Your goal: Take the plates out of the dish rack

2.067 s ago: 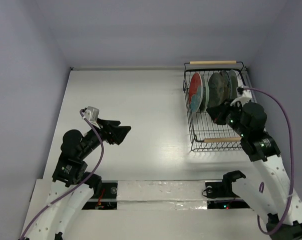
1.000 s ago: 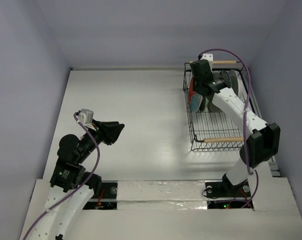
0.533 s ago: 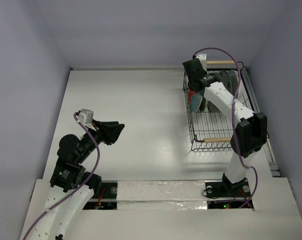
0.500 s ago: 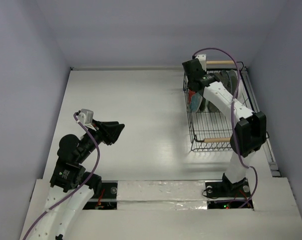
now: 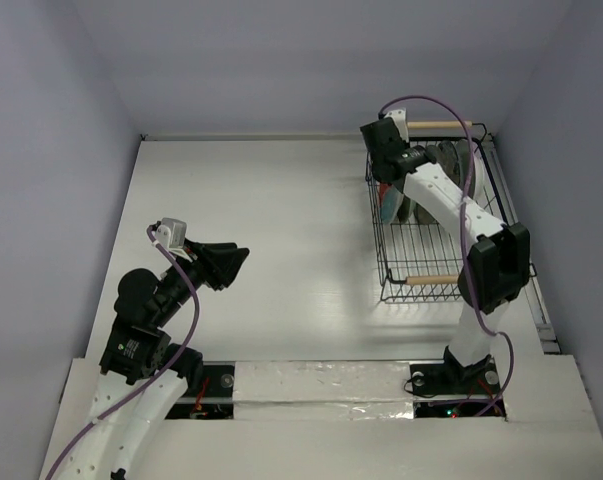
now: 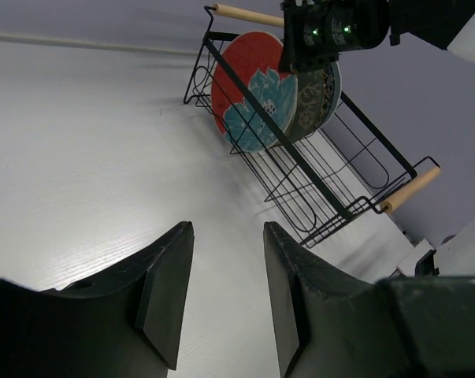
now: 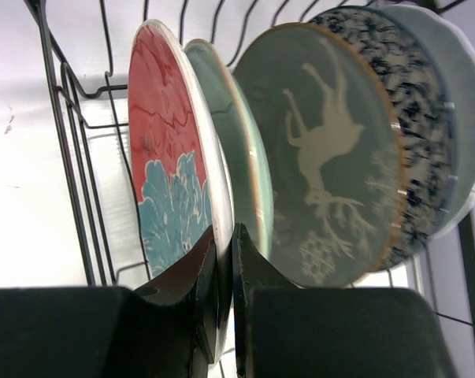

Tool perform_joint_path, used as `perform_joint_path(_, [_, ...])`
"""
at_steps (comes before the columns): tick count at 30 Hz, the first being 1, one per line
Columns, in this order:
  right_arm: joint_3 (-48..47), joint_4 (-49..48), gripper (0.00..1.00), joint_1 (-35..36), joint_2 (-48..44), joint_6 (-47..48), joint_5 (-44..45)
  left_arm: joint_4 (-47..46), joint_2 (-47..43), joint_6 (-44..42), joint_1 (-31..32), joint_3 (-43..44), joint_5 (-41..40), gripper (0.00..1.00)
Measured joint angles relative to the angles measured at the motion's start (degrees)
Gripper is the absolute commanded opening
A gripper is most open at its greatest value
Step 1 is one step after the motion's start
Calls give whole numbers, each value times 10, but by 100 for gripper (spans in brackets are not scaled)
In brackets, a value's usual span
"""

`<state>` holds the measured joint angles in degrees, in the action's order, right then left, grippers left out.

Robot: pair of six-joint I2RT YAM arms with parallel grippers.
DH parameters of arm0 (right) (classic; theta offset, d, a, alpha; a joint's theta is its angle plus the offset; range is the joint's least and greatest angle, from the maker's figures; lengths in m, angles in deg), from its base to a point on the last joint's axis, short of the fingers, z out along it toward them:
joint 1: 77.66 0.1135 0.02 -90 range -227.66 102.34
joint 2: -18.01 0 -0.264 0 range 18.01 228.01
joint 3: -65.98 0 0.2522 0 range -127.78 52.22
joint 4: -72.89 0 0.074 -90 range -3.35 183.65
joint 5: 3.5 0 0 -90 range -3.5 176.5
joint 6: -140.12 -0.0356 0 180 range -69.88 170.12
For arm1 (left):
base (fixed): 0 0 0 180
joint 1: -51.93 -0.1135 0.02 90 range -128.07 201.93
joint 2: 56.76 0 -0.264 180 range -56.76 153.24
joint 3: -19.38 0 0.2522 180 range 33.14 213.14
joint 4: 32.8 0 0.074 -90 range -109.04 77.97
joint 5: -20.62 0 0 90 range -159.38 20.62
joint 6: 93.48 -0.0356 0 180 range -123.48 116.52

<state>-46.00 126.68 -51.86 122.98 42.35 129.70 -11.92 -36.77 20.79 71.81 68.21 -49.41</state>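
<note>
The black wire dish rack (image 5: 431,255) stands at the far right, and several plates stand on edge in its far end. In the right wrist view I see the red plate (image 7: 162,150) with its blue-white pattern, then the pale green one (image 7: 243,157), the grey-brown one (image 7: 324,157), a blue-patterned one (image 7: 422,142) and a pale one (image 7: 467,118). My right gripper (image 7: 224,236) is shut on the red plate's rim, above the rack (image 5: 386,172). My left gripper (image 6: 228,228) is open and empty over the bare table (image 5: 239,258).
The rack's near half (image 5: 426,240) holds nothing, and a wooden handle (image 5: 439,280) crosses its near end. The right arm (image 5: 451,215) stretches over the rack. Walls close in the table at the back and sides.
My right arm has swung from the rack's near end to its far end, and its jaws have come down on the red plate's rim. The left arm has drawn back slightly.
</note>
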Motion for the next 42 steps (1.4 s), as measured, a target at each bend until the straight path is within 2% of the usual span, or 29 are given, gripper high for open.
perform_joint_path(9, [-5, 26, 0, 10, -124, 7, -1, 0, -3, 0, 0, 0, 0, 38])
perform_joint_path(15, [-44, 36, 0, 56, -229, 3, -3, 0, -3, 0, -1, 0, 0, 38])
perform_joint_path(19, [-35, 12, 0, 113, -282, -27, -56, 0, -3, 0, -2, 0, 0, 38])
perform_joint_path(21, [-4, -33, 0, 132, -291, -57, -108, 0, -3, 0, -4, 0, 0, 38])
perform_joint_path(24, [47, -118, 0, 146, -267, -125, -213, 0, -3, 0, -5, 0, -1, 36])
perform_joint_path(29, [89, -241, 0, 164, -120, -226, -342, 6, -15, 0, -5, 0, -10, 35])
perform_joint_path(35, [99, -278, 0, 183, 17, -297, -400, 6, -22, 0, -5, 0, -16, 35])
perform_joint_path(42, [99, -346, 2, 185, 109, -363, -408, 5, -22, 0, -5, 0, -16, 36])
